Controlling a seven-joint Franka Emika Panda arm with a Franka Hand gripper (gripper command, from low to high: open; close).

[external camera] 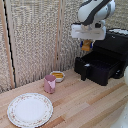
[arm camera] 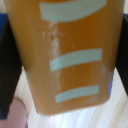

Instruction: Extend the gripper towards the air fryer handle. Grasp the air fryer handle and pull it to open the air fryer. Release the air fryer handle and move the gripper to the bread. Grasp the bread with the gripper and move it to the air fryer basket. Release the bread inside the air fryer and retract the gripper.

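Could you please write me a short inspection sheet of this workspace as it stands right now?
Surface: light wooden table.
Job's things: black air fryer with its basket pulled out and the handle facing the table; orange bread held in the air, near the open basket.
Clutter: pink cup, small white bowl with yellow-orange contents, patterned plate.
Grippers: gripper shut on the bread; the wrist view shows dark fingers on both sides of it.
Cables: nothing seen.
Surroundings: woven screen behind the table.
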